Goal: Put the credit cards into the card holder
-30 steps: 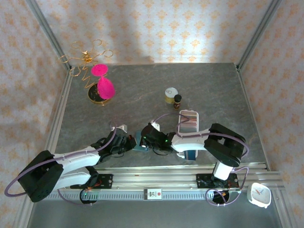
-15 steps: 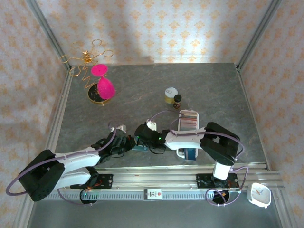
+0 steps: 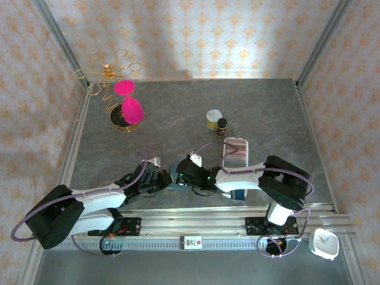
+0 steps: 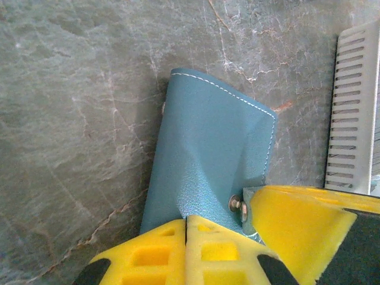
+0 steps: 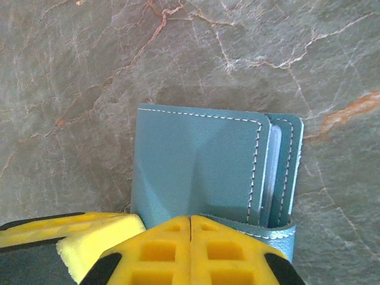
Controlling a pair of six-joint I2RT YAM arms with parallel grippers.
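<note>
The teal card holder [image 4: 208, 148] lies on the grey stone table [image 3: 178, 119] near its front edge, between both arms. My left gripper [image 4: 187, 221] is shut on the holder's near edge, and the leather creases toward its tips. From the other side my right gripper [image 5: 190, 218] is also shut on the card holder [image 5: 196, 172], whose leaves gape slightly at the right with a pale strip between them. In the top view the two grippers [image 3: 160, 181] [image 3: 186, 178] meet over the holder [image 3: 174, 185]. The credit cards [image 3: 235, 151] stand in the white slotted tray [image 3: 225, 155].
The tray's slotted wall [image 4: 353, 107] runs close to the holder's right. A gold-lidded jar [image 3: 214, 118] and a small dark bottle [image 3: 222, 124] stand behind the tray. A pink ornament [image 3: 129, 107] and a gold wire stand [image 3: 110, 72] are at the back left.
The right arm swung a little to the left and came back. Both grippers stay shut at the card holder, which has hardly moved.
</note>
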